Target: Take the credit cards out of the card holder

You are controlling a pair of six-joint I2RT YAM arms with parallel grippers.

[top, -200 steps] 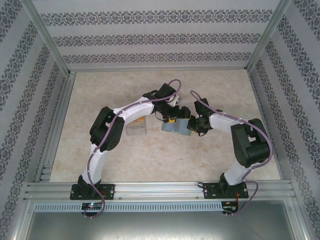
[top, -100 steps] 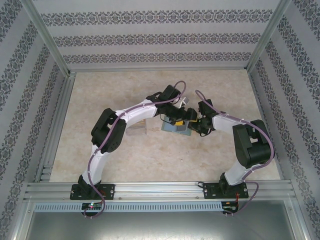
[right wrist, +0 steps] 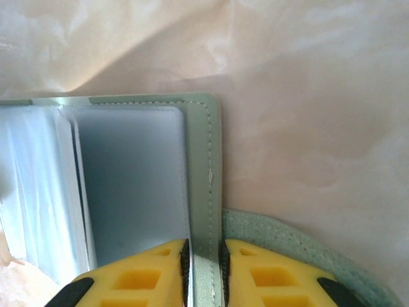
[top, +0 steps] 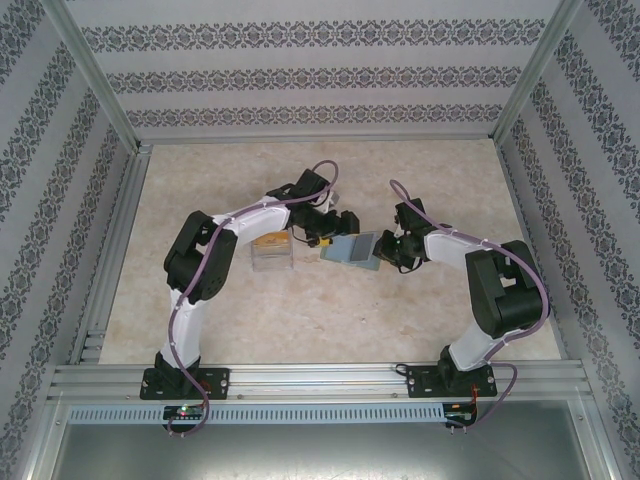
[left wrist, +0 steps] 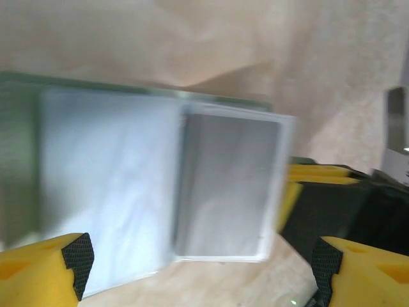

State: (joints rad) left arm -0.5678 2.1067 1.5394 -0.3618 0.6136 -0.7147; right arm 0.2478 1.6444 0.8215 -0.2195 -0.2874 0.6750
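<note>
card-pulling step, likely near done: card holder (top: 352, 250) lies open mid-table, right gripper (right wrist: 204, 251) pinching its 3 o'clock edge; left gripper (left wrist: 199, 265) hovers at 10 o'clock, fingers (left wrist: 38, 268) spread. sleeves (right wrist: 128, 185) look empty. next: a careful check for any remaining card.

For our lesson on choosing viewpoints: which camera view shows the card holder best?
The right wrist view: the card holder is sharp and close, its stitched edge pinched between the right jaws, its clear sleeves visible. The left wrist view shows the open holder blurred; the top view shows it small and far off.
</note>
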